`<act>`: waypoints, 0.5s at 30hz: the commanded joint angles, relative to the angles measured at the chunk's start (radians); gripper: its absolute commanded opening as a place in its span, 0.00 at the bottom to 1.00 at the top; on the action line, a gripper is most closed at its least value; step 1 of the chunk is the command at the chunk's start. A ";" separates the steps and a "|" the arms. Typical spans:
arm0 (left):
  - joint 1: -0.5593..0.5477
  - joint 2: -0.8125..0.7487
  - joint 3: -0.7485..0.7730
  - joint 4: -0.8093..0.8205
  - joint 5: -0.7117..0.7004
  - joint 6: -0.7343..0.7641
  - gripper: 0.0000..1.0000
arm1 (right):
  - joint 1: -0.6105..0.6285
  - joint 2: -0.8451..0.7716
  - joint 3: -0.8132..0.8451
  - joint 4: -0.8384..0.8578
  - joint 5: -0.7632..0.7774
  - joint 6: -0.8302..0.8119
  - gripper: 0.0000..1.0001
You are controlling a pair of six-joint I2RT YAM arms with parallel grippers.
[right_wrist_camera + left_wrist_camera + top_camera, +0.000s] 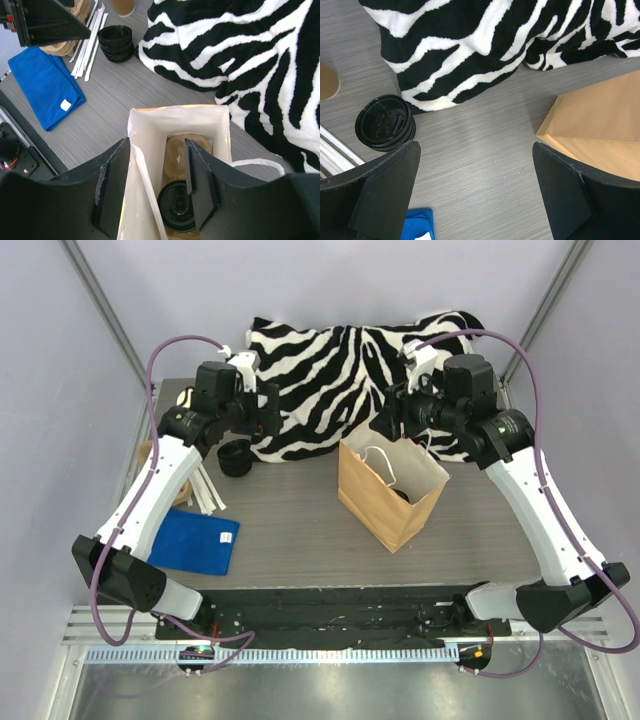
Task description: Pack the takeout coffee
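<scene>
The takeout coffee (176, 205), a cup with a round black lid, stands upright on the bottom of the open brown paper bag (150, 130). In the top view it shows as a dark shape (401, 495) inside the bag (380, 505). My right gripper (157, 185) is open and empty, right above the bag's mouth with its fingers (112, 185) over the opening. In the top view it (392, 420) hangs at the bag's far rim. My left gripper (476, 190) is open and empty above bare table left of the bag (600, 130); the top view shows it (266, 412) by the zebra cloth.
A zebra-striped cloth (340, 370) lies at the back. A stack of black lids (235, 458) sits at its left edge, also in the left wrist view (385, 122). White straws (208, 490) and a folded blue cloth (200, 540) lie at the left. A brown cup (122, 6) stands behind the lids.
</scene>
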 commanded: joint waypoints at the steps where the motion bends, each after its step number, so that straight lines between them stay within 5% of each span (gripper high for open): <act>1: 0.013 -0.015 0.031 -0.010 0.056 0.013 1.00 | 0.004 -0.042 -0.030 -0.006 -0.030 -0.019 0.54; 8: 0.066 0.030 0.095 -0.107 0.194 0.006 1.00 | 0.003 -0.038 0.028 0.026 0.038 -0.007 0.70; 15: 0.192 0.147 0.319 -0.294 0.375 0.041 1.00 | -0.103 0.008 0.177 0.084 0.125 0.044 0.91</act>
